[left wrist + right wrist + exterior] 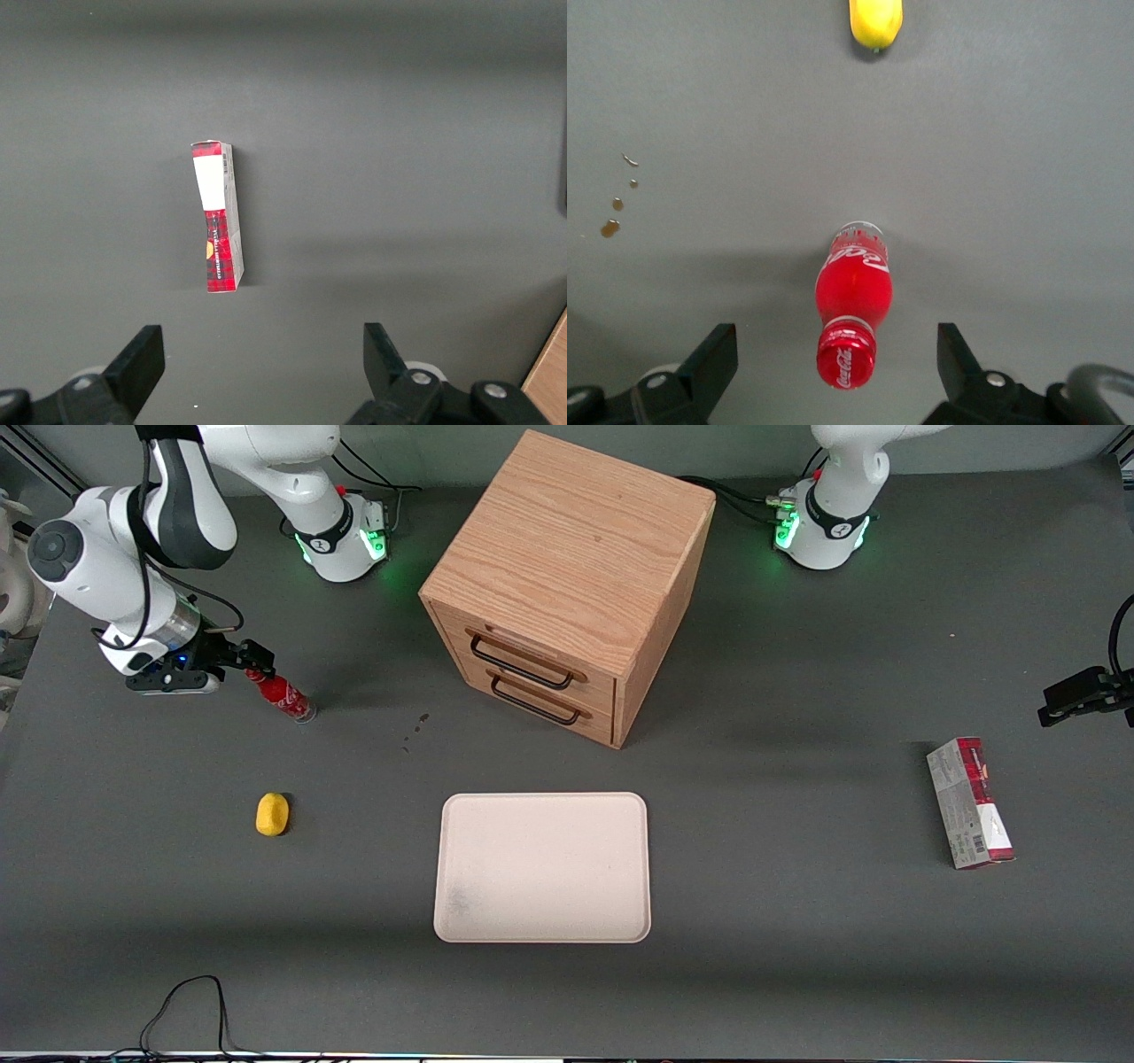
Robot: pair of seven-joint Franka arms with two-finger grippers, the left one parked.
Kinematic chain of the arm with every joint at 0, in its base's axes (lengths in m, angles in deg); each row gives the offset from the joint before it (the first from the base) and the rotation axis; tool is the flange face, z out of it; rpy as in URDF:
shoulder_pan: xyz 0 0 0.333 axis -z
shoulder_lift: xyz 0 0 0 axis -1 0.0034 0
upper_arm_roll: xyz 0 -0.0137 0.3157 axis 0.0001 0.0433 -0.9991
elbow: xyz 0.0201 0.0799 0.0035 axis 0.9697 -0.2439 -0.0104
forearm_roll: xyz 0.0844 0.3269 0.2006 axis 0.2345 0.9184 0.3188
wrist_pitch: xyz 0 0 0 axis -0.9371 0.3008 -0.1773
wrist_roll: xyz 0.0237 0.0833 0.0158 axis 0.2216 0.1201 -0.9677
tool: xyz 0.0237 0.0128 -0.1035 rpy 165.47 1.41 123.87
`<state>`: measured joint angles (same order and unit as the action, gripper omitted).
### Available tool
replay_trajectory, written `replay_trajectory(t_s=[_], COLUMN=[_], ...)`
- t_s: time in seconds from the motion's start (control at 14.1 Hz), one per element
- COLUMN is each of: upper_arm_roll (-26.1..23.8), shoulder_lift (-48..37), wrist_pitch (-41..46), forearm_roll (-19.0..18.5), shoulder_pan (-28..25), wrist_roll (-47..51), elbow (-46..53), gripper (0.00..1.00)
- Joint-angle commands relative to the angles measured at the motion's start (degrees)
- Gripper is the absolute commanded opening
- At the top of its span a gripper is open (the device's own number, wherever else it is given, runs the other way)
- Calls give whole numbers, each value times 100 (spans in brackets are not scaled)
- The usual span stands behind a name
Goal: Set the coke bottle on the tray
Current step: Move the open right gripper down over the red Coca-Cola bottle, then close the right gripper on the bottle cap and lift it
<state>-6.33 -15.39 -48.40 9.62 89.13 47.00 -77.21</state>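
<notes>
Hand (837, 367) wide open around coke bottle (853, 301), fingers clear.

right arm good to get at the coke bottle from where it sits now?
Probably yes. The tool is open and sits right above the coke bottle, its cap between the spread fingers. Nothing stands beside the bottle; the yellow lump lies well apart, nearer the front camera.

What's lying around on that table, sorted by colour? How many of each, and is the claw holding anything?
Red: 2, coke bottle, carton
Yellow: 1, lump
Cream: 1, tray
Wood: 1, drawer cabinet
Total: 5
The gripper hangs open above the bottle's cap, holding nothing.
</notes>
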Motion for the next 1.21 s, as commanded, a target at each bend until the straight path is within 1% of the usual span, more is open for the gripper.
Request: replay_trajectory(t_s=[0.0, 0.28, 0.43, 0.85, 0.92, 1.07, 1.14], upper_arm_roll=[57, 66, 66, 83, 83, 75, 83], shoulder_lift=[3, 125, 249, 241, 232, 249, 249], wrist_pitch=[-132, -132, -281, -282, -282, -264, -256], forearm_roll=[-58, -59, -50, -58, -59, -59, -50], shoulder_pan=[-38, -38, -38, -38, -38, -38, -38], wrist_roll=[-67, -67, -67, -76, -76, -76, -93], elbow=[-155, -156, -156, -138, -138, -138, -130], gripper=[100, 100, 100, 100, 92, 59, 45])
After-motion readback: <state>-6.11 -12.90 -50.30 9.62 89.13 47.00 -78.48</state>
